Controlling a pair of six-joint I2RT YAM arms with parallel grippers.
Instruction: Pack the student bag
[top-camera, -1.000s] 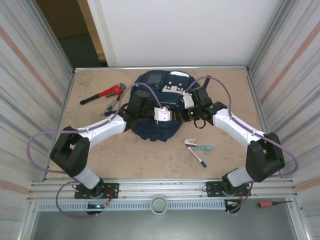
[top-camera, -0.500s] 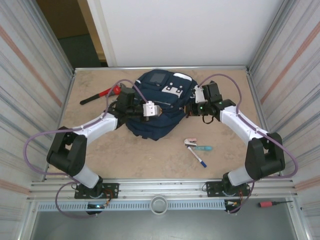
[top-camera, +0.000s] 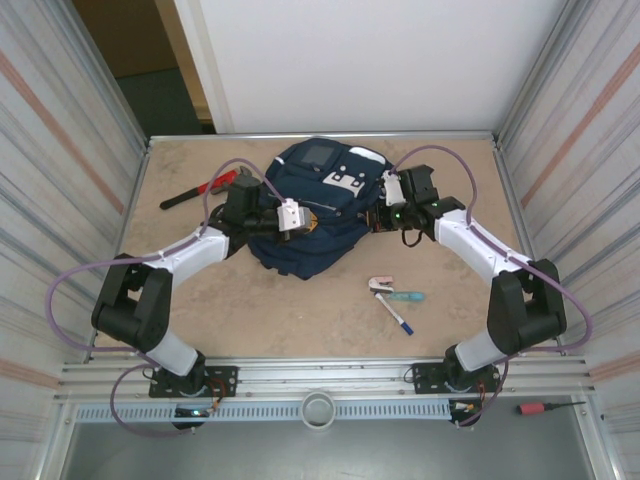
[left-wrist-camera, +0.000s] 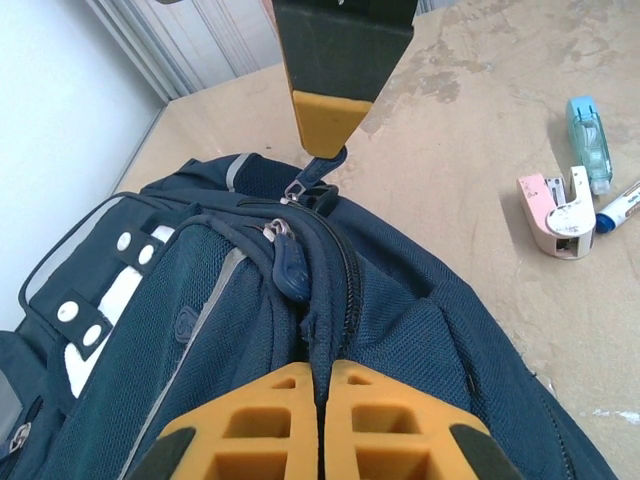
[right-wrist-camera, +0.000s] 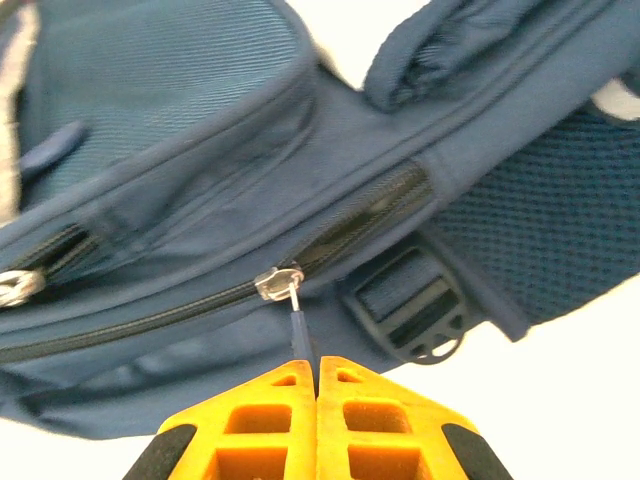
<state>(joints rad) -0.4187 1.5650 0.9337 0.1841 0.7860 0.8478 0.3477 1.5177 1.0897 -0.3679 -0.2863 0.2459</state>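
Where the student bag (top-camera: 300, 252) lies mid-table (top-camera: 200, 300) toward the back, both arms reach inward from opposite sides. The left gripper (left-wrist-camera: 322, 372) is pinched tight on a fold of its fabric, and the right gripper (right-wrist-camera: 317, 366) is clamped on a zipper pull (right-wrist-camera: 297, 315).

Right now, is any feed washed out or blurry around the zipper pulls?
Right wrist view: background around the student bag blown out white, far fabric soft, but the zipper slider and pull tab in the right pincer are sharp. Left wrist view: evenly lit, crisp on the dark zipper pull. Top external view: no glare, only mild shadows.
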